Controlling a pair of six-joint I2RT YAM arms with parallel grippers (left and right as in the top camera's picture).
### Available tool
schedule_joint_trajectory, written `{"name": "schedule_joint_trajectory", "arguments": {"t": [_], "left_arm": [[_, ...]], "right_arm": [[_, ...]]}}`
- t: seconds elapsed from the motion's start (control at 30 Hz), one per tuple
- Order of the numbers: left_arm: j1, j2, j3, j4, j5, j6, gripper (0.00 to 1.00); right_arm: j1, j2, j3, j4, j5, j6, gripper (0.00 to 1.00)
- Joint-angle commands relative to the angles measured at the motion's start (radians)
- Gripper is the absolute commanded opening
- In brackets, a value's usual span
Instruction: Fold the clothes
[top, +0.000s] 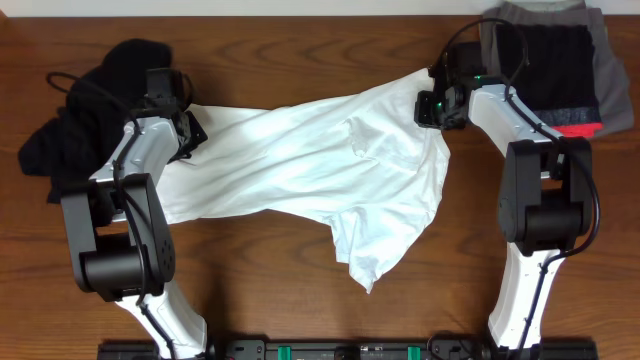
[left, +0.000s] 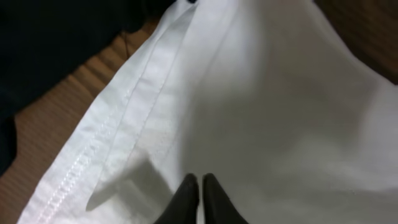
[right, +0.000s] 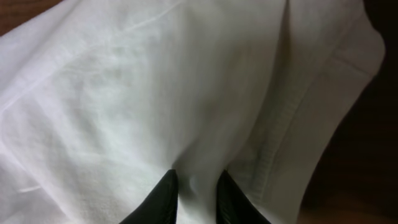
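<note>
A white shirt lies spread across the middle of the wooden table, pulled out between both arms. My left gripper is shut, empty, just above the shirt's left edge; in the left wrist view the fingertips hover over the white cloth beside a stitched hem. My right gripper is closing on the shirt's upper right edge; in the right wrist view the fingers close around a bunch of white cloth next to a seam.
A heap of black clothes lies at the far left, touching the shirt's left end. A stack of folded dark and grey clothes with a red edge sits at the back right. The table's wood shows in front.
</note>
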Motion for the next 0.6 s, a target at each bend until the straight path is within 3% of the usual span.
{"name": "schedule_joint_trajectory", "arguments": {"t": [0.0,0.37,0.57], "left_arm": [[0.005,0.041,-0.009,0.013,-0.008,0.007,0.06],[0.005,0.148,-0.009,0.028,-0.009,0.007,0.06],[0.005,0.158,-0.009,0.029,-0.009,0.007,0.06]], "right_arm": [[-0.003,0.011,0.0,0.001,-0.01,0.0,0.17],[-0.005,0.011,0.0,-0.005,-0.01,-0.012,0.02],[-0.011,0.011,0.0,-0.009,-0.009,-0.043,0.01]]}}
